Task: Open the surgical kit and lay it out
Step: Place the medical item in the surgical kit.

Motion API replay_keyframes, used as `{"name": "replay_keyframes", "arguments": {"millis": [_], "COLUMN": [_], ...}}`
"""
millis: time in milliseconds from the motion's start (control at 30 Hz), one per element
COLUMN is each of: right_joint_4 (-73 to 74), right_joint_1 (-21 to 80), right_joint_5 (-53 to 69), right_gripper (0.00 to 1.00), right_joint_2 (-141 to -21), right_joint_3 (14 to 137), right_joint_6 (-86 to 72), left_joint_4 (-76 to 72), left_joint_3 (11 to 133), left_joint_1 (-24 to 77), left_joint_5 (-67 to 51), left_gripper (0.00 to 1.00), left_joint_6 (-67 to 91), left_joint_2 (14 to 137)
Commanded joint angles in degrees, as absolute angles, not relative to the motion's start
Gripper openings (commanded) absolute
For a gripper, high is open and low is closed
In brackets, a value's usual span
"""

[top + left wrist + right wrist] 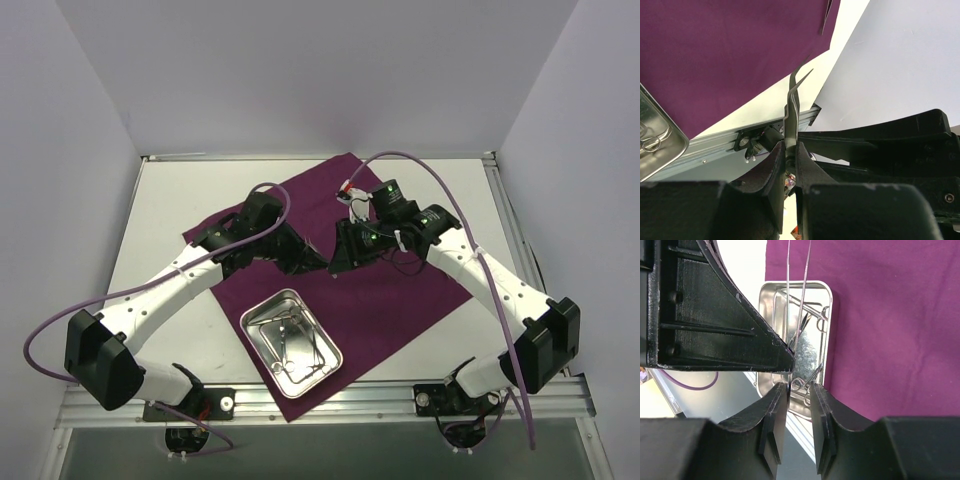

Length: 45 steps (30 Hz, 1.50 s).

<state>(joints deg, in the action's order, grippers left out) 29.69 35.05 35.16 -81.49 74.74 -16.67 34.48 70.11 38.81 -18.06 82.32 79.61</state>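
The maroon cloth wrap (400, 300) lies spread open on the table. The steel tray (290, 293) sits on its near-left part with ring-handled instruments (292, 340) inside. My left gripper (312, 264) hangs above the cloth's middle. In the left wrist view it (790, 145) is shut on a thin curved metal instrument (792, 105) whose tips stick out past the fingers. My right gripper (338, 265) is right beside it, tip to tip. In the right wrist view its jaws (799, 387) stand a little apart, just below the left finger (715, 315) and the instrument's thin arms (788, 290).
The tray (795, 284) and its instruments (812, 380) show under the right gripper, on the cloth (890, 340). The table's metal near rail (330, 400) runs along the front. White walls close in the back and both sides.
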Motion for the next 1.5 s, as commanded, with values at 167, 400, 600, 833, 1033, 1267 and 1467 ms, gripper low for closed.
{"name": "replay_keyframes", "arguments": {"millis": [167,400,600,833,1033,1267,1467], "right_joint_4": [27.8,27.3,26.7,33.4,34.5,33.0,29.2], "right_joint_1": [36.0,36.1,35.9,31.9,26.0,19.7,12.2], "right_joint_5": [37.6,39.2,35.3,23.1,7.3,-2.1,-2.1], "right_gripper": [0.22,0.00,0.00,0.00,0.00,0.00,0.00], "right_joint_2": [-82.7,-83.8,-82.4,-83.1,-78.5,-80.5,-82.7], "right_joint_3": [74.7,74.8,74.0,72.8,67.2,64.2,60.0], "right_joint_6": [-17.1,-17.0,-16.9,-11.6,2.0,17.3,27.1], "left_joint_4": [30.8,29.8,31.1,38.0,46.5,45.6,43.4], "left_joint_3": [70.2,70.2,69.8,70.3,76.2,73.1,69.2], "left_joint_1": [38.6,38.6,38.2,32.1,27.2,24.4,18.7], "left_joint_5": [-19.2,-19.5,-19.2,-19.9,-17.9,-14.2,-16.0], "left_gripper": [0.02,0.02,0.44,0.84,0.95,0.93,0.93], "left_joint_6": [82.8,82.7,80.9,65.5,39.6,28.0,23.4], "left_joint_2": [78.2,78.6,77.9,75.9,78.3,77.9,76.1]}}
